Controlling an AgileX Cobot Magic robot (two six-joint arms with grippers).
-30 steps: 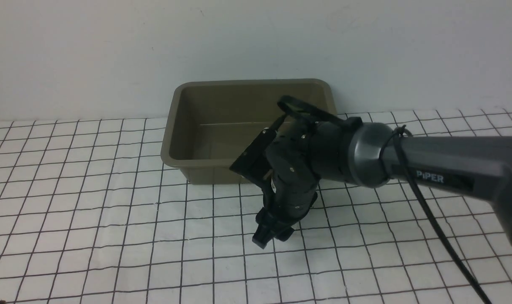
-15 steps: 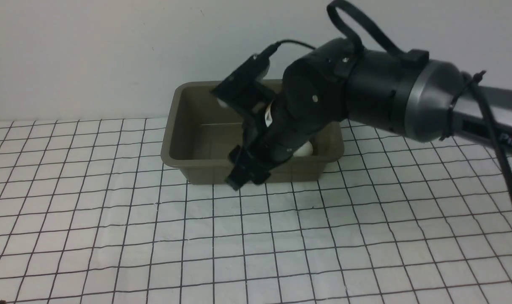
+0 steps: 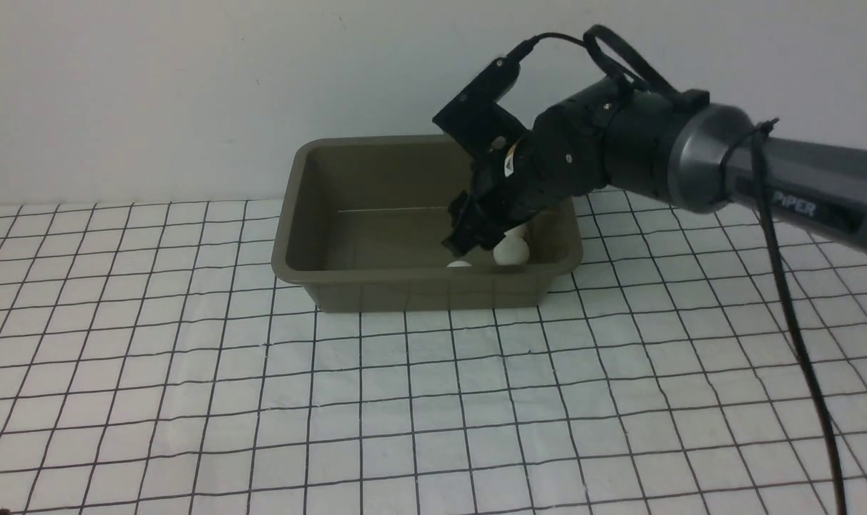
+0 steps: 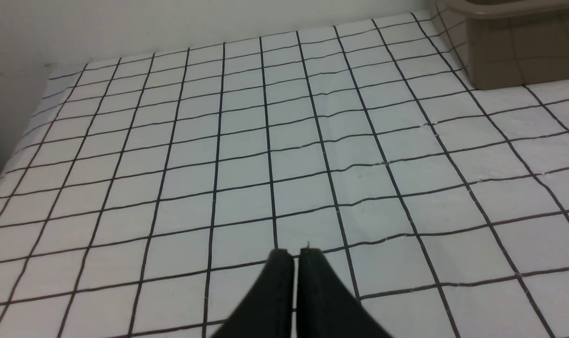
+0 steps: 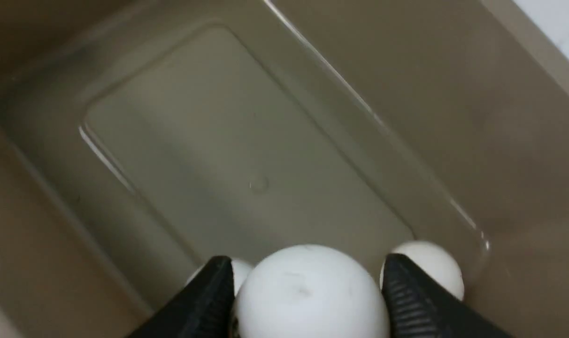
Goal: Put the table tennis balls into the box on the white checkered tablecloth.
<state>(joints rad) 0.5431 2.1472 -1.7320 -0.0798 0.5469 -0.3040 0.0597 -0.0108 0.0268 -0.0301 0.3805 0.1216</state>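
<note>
The olive-grey box (image 3: 290, 214) stands at the back of the white checkered tablecloth (image 3: 190, 357). My right gripper (image 3: 463, 239) reaches down into the box's right front part. In the right wrist view the right gripper (image 5: 308, 259) is shut on a white table tennis ball (image 5: 308, 291), both fingers against its sides, above the box floor (image 5: 247, 155). Three more balls (image 5: 430, 267) (image 5: 242, 270) lie on the floor behind the fingers; from the front they show as one ball (image 3: 511, 250), part of another behind it and the top of a third. My left gripper (image 4: 292, 256) is shut, empty, low over the cloth (image 4: 219, 141).
A white wall runs right behind the box. The box's outer corner (image 4: 510, 61) shows far off in the left wrist view. A black cable (image 3: 791, 300) hangs from the right arm over the cloth's right side.
The right arm rose from the cloth in front of the box, swung up and back, and now dips into the box with the ball between its fingers.
</note>
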